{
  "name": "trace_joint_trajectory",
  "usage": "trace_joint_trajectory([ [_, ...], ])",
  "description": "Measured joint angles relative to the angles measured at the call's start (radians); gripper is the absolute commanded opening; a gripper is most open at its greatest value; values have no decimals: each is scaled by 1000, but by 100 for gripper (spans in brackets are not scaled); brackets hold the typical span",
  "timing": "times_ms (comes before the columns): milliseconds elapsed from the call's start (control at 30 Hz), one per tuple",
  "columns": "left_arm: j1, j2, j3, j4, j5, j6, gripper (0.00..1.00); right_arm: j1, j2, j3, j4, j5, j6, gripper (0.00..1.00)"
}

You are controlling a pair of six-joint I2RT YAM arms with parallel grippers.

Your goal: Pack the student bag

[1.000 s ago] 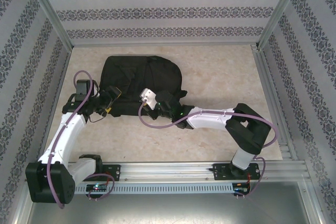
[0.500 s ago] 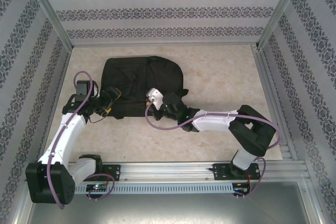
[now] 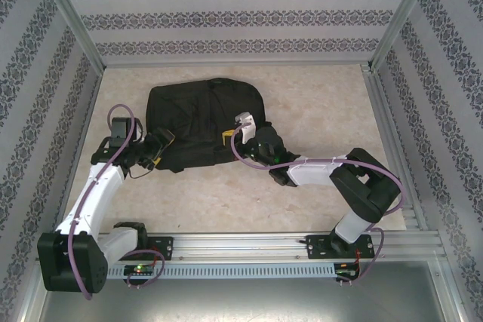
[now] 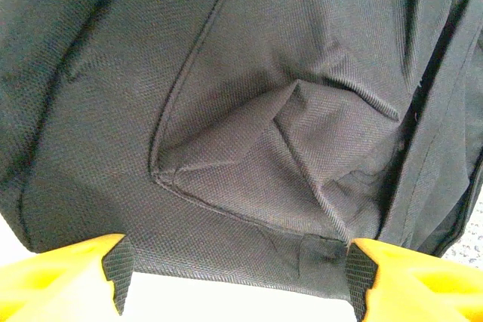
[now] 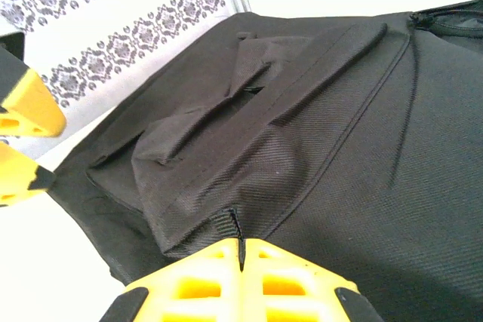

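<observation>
The right end effector (image 3: 228, 136) had slid right along the student bag (image 3: 196, 111), clenched on its thin black tab (image 5: 235, 228); the left end effector (image 3: 161, 142) gaped at its near-left corner.

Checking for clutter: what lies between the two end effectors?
The bag's near edge fills the stretch from the left end effector to the right end effector, as the top view shows.
</observation>
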Motion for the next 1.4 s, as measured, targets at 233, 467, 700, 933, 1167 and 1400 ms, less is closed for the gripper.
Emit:
trace_joint_trajectory([
  [233, -66, -5, -27, 0, -11, -60, 81, 9, -11, -40, 15, 43, 16, 0],
  [467, -145, 28, -49, 34, -47, -173, 80, 53, -46, -89, 69, 153, 3, 0],
  [700, -182, 81, -88, 105, -120, -261, 64, 100, -44, -143, 167, 267, 21, 0],
  [933, -183, 132, -80, 149, -203, -301, 28, 111, -13, -191, 272, 344, 21, 0],
  [1167, -183, 177, -56, 167, -248, -307, 6, 110, -23, -235, 291, 405, -29, 0],
  [1400, -184, 183, -42, 167, -259, -278, 0, 69, -70, -259, 279, 389, -63, 0],
])
